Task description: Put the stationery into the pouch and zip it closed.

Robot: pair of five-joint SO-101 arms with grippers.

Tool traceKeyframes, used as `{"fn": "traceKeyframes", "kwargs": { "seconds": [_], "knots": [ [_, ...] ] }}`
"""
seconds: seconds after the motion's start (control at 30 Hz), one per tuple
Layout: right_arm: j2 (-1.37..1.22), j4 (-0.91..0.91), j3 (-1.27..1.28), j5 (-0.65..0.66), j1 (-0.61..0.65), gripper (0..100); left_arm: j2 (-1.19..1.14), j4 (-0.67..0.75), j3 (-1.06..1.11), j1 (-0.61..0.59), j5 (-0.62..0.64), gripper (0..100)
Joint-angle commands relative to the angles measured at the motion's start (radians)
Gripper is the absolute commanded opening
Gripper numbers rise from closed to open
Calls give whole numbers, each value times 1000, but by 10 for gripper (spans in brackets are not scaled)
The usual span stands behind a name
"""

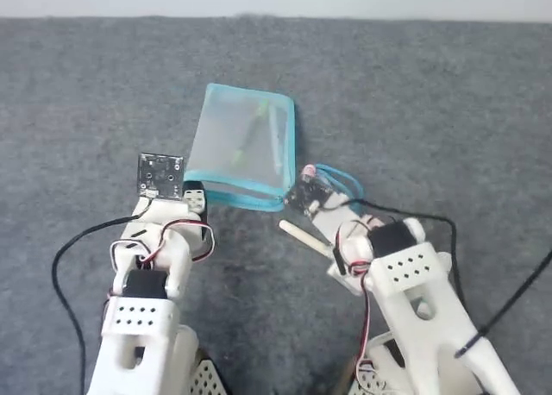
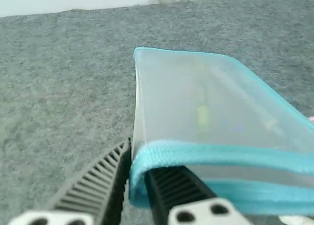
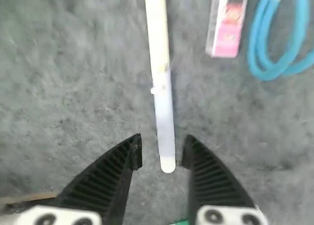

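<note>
left hand (image 2: 137,161) pinches pouch (image 2: 206,102) corner

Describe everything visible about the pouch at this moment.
The pouch is a flat, translucent, plastic-looking bag edged in turquoise, with a turquoise zipper band along the side nearest the arms. It lies on the grey fabric surface. A greenish item shows faintly through it. The left gripper pinches the zipper edge at one corner.

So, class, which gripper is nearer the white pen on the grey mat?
Right. The right gripper straddles the end of the white pen, jaws open; the left gripper is apart from it, clamped on a corner of the pouch.
</note>
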State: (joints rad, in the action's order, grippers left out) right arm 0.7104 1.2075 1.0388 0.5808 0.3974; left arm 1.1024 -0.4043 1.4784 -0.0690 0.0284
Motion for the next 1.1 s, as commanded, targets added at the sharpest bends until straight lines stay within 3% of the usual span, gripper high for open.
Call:
{"fn": "traceKeyframes", "kwargs": {
  "seconds": [0.0, 0.2, 0.57, 0.7, 0.9, 1.07],
  "knots": [
    [38, -77, 44, 34, -16, 89, 11, 35, -21, -3, -9, 12],
    [38, -99, 84, 37, -16, 135, 11, 34, -18, -3, -9, 12],
    [38, -130, 157, 78, -36, 133, 11, 29, -16, -6, -9, 12],
    [38, -162, 158, 75, -168, 134, 11, 29, -15, -8, -9, 12],
    [47, -67, 44, -170, -433, 134, 11, 29, -15, 0, -9, 12],
    [39, -33, -14, -229, -578, 134, 9, 29, -15, 0, -9, 12]
  ]
}}
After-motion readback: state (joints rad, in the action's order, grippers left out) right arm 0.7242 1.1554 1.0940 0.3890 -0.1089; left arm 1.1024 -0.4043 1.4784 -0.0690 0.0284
